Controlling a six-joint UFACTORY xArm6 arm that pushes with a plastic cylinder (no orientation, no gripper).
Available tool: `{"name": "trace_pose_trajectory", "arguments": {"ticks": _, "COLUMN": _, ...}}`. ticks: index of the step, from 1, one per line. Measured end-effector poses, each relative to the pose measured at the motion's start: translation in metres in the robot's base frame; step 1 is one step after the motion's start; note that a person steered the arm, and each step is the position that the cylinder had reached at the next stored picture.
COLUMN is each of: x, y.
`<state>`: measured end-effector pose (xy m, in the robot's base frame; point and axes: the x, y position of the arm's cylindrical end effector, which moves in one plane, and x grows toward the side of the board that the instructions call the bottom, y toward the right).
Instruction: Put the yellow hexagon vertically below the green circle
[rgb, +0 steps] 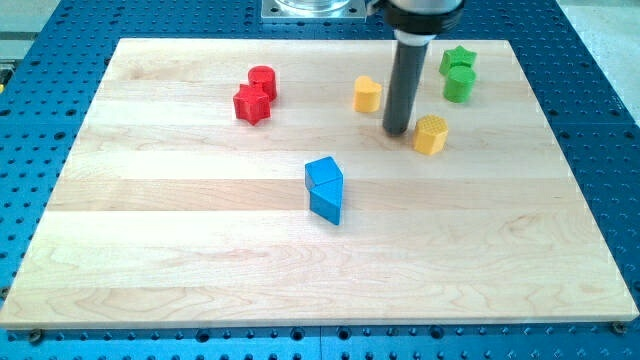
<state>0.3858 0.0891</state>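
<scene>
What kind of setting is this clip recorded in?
Likely a robotics lab bench: a pale wooden board lies on a blue perforated metal table, with small coloured blocks and my tip beside the yellow hexagon block.

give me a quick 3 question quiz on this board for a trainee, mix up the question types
1. True or false: my tip sits just to the view's left of the yellow hexagon.
2. Multiple choice: which block lies directly toward the view's top from the green circle? A) red star B) green star C) yellow heart
3. Fill in: the two blue blocks near the board's middle are ____ each other.

Key
1. True.
2. B, the green star touches the green circle's upper side.
3. Touching.
</scene>
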Motion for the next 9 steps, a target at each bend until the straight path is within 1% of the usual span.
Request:
{"name": "trace_pose_trajectory", "arguments": {"ticks": 1, "x": 0.054, "y": -0.010}}
{"name": "trace_pose_trajectory", "arguments": {"ticks": 2, "x": 0.057, "y": 0.019}}
{"name": "trace_pose_trajectory", "arguments": {"ticks": 3, "x": 0.029, "y": 0.067}}
{"name": "trace_pose_trajectory", "arguments": {"ticks": 4, "x": 0.028, "y": 0.068}}
{"name": "trace_pose_trajectory", "arguments": {"ticks": 5, "x": 0.028, "y": 0.059}}
{"name": "trace_pose_trajectory", "arguments": {"ticks": 6, "x": 0.028, "y": -0.005}}
{"name": "trace_pose_trajectory", "arguments": {"ticks": 7, "x": 0.026, "y": -0.010}}
{"name": "trace_pose_trajectory", "arguments": {"ticks": 8, "x": 0.013, "y": 0.035}}
{"name": "trace_pose_trajectory", "arguments": {"ticks": 9, "x": 0.013, "y": 0.081}}
